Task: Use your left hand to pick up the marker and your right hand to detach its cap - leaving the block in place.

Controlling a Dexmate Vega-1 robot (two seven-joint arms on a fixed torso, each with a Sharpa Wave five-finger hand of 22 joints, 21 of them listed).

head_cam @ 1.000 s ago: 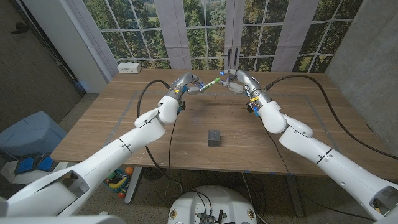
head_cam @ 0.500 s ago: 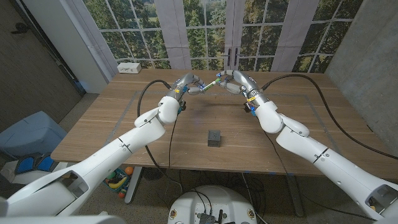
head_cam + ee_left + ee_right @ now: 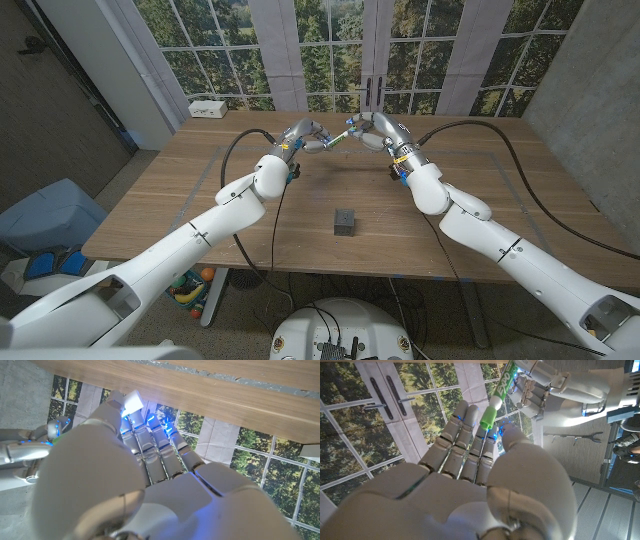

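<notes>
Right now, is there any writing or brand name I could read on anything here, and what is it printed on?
"EXPO" - on the barrel of the green-capped marker, held up by the left hand, its cap end at the right hand.
Small print beside it: too blurred to read.
Dark block: no readable marking.

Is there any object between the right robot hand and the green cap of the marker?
Nothing visible: the right robot hand is already at the green cap of the marker held by the left robot hand.

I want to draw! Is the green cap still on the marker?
Still on. The green cap sits on the white Expo marker, with the right hand at it and the left hand holding the barrel.
</notes>
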